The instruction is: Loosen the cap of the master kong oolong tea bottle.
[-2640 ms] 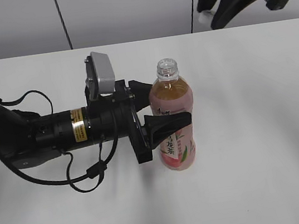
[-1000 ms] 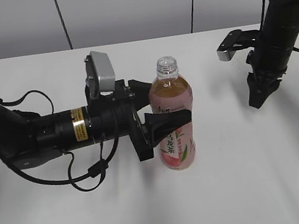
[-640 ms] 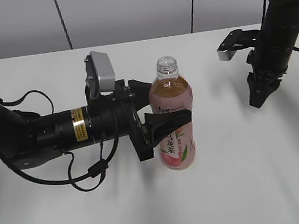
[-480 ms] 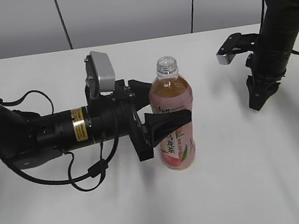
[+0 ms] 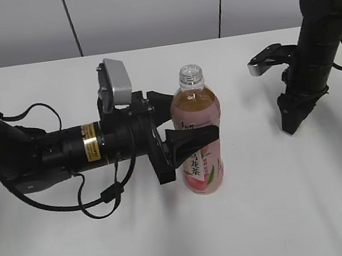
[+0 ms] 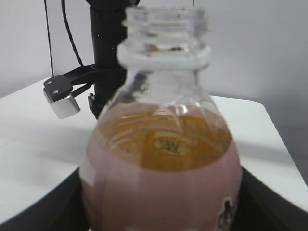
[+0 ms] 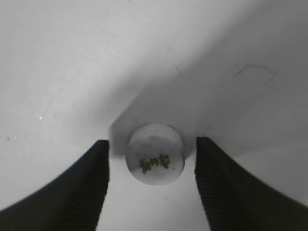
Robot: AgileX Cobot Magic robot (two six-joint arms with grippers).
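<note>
The tall clear plastic bottle of amber tea with a pink peach-printed label (image 5: 199, 138) stands upright on the white counter (image 5: 285, 201), its threaded neck uncapped. The left claw (image 5: 189, 139) is clenched around the bottle's body from the side. Well apart to the right, the small round white plastic screw cap (image 7: 155, 154) lies on the counter between the spread fingers of the right claw (image 7: 152, 166), which is released and clear of it.
</note>
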